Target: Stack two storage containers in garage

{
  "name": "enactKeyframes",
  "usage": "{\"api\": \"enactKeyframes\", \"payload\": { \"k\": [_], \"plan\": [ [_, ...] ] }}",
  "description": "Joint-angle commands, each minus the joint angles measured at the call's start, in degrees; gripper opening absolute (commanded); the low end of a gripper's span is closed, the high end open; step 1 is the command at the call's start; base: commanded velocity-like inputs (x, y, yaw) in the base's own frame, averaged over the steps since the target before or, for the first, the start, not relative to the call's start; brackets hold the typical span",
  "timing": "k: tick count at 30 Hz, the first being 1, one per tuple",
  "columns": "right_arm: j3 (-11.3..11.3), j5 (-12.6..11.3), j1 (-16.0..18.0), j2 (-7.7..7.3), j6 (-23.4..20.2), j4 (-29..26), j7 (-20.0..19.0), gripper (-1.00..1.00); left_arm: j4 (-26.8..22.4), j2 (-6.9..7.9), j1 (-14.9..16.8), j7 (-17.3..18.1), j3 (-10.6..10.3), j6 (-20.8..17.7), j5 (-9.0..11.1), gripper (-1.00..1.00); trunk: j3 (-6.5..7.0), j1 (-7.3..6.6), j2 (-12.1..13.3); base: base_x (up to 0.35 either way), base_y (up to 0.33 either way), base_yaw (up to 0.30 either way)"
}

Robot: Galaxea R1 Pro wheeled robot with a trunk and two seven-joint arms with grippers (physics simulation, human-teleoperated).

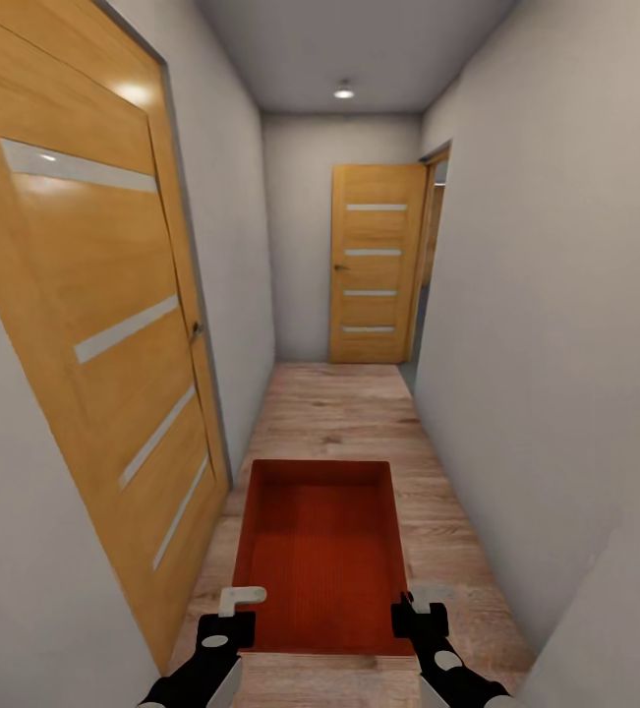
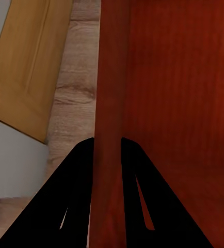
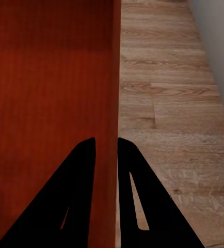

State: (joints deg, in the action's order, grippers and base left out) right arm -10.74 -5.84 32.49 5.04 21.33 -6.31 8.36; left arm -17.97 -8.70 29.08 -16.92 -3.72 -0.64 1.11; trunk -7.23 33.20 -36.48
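One orange-red storage container is held out in front of me above the wood plank floor of a narrow hallway. My left gripper is shut on its left wall, and the left wrist view shows the black fingers clamped astride that ribbed wall. On the other side my right gripper is shut on the right wall; its fingers straddle the thin rim in the right wrist view. The container is open-topped and holds nothing.
A wooden door stands close on my left. White walls hem in both sides. At the hallway's far end another wooden door hangs beside an opening on the right. Plank floor runs ahead.
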Motion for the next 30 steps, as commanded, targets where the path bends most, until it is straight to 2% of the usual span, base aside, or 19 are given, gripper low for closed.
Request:
{"api": "enactKeyframes", "payload": {
  "k": [1,30],
  "plan": [
    [0.20,0.00,0.11,-0.12,5.40,-0.11,0.16,-1.00,0.74,0.35,0.01,-0.66,-1.38,-0.15,0.91,-1.00,-0.09,0.05,-0.08,0.322,0.000,0.000],
    [0.20,0.38,0.11,-0.12,5.48,-0.11,0.16,-1.00,0.74,0.35,0.01,-0.66,-1.38,-0.24,0.91,-1.00,-0.09,0.05,-0.08,0.322,0.000,0.000]
  ]
}}
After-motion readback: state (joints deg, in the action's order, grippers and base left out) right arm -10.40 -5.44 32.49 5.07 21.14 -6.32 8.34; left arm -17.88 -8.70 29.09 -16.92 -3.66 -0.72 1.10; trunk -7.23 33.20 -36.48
